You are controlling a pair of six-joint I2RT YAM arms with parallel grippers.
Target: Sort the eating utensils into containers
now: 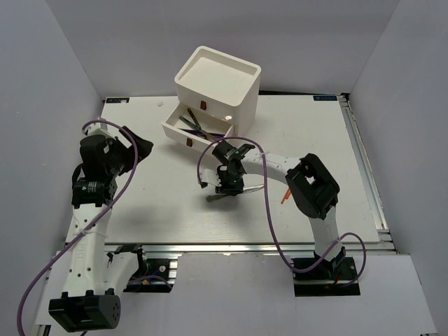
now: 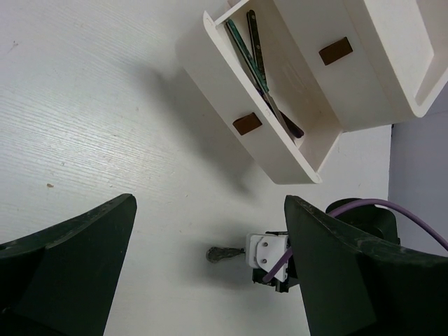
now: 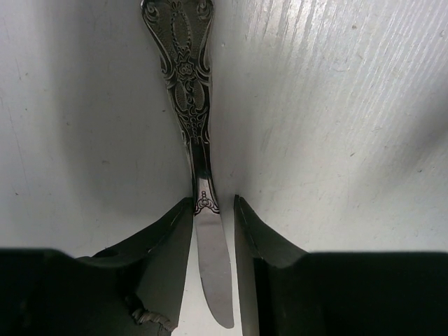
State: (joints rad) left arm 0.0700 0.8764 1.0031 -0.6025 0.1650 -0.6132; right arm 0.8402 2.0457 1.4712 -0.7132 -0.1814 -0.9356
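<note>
Two arms reach over the white table (image 1: 154, 203) in the overhead view. The white drawer unit (image 1: 218, 80) stands at the far middle, and its open drawer (image 1: 183, 136) juts out toward the near left with several utensils (image 1: 192, 124) lying in it. The left gripper (image 1: 136, 147) hangs over the left part of the table, well apart from the unit. The right gripper (image 1: 227, 185) points down at the middle of the table, near the drawer front, right over a silver knife (image 1: 215, 197). An orange chopstick (image 1: 285, 197) lies on the table to the right of it. From the left wrist, the left gripper (image 2: 210, 203) is spread wide with only bare table between its fingers (image 2: 70, 266). Beyond it the open drawer (image 2: 280, 150) shows a dark red pull (image 2: 247, 124) and teal and dark handles (image 2: 262, 77) lying lengthwise inside; the knife's end (image 2: 222, 254) pokes out beside the right gripper (image 2: 269, 255). From the right wrist, the right gripper (image 3: 213, 203) is drawn narrow, its fingers (image 3: 168, 245) on either side of the silver knife (image 3: 187, 91) where the ornate handle meets the blade. The knife lies flat on the table, and I cannot tell whether the fingers actually press on it.
</note>
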